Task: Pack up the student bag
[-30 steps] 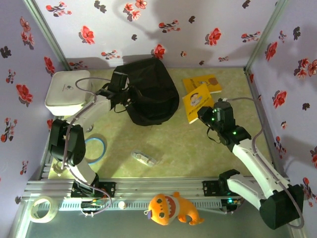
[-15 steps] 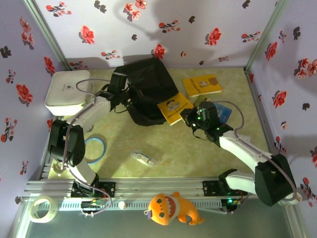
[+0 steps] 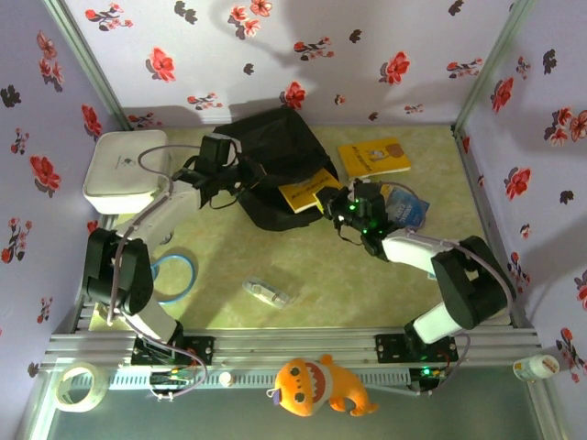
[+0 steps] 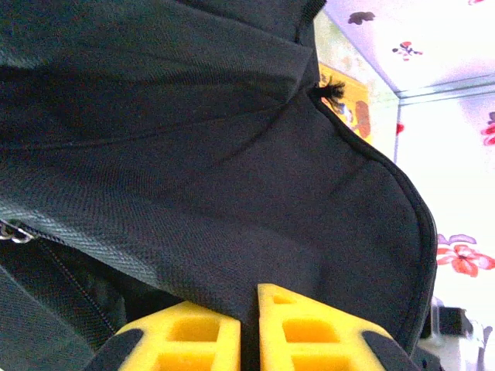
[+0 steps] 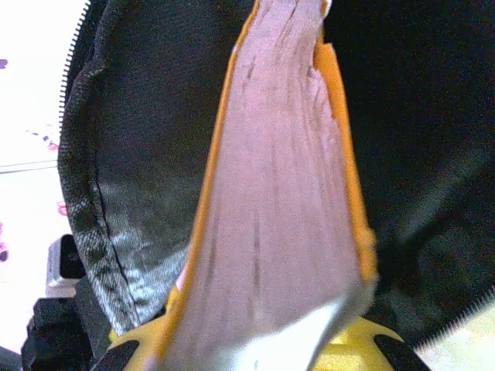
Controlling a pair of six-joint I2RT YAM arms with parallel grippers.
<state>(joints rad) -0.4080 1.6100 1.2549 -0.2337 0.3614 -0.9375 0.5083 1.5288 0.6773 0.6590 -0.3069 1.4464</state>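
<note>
On the far half of the table (image 3: 275, 266), seen from the top camera, the bag (image 3: 280, 151) lies just beside a white case (image 3: 124, 170) with its mouth turned to the right. The left gripper (image 3: 229, 170) sits at the bag's left side, nipped onto the fabric. This looks meant to lift the upper flap and hold the mouth agape. The right gripper (image 3: 328, 200) is clamped on the near end of a yellow book (image 3: 307, 190), and the book's far end overlaps the opening. Holding it by that end leaves the free end to go in first. A second book (image 3: 373, 156) lies flat on the table to the right of the bag, probably waiting its turn.

In the left wrist view, the yellow fingers (image 4: 193, 340) stand close together with a fold of black cloth pinched between them. The bag (image 4: 232, 193) arches up from that pinch like a canopy, which suggests the grip is there to make room underneath. A sliver of yellow cover shows past the rim, but which book it belongs to cannot be told.

In the right wrist view, the book (image 5: 286, 193) appears edge-on, pale pages between orange covers, rising out of the jaws that grip it. Dark bag (image 5: 139, 116) fabric lies on both sides of it, with a zipper line at the upper left. The leading end therefore seems to be inside the mouth already. Judging by this, the book is only partway in and needs pushing deeper before it is let go.
</note>
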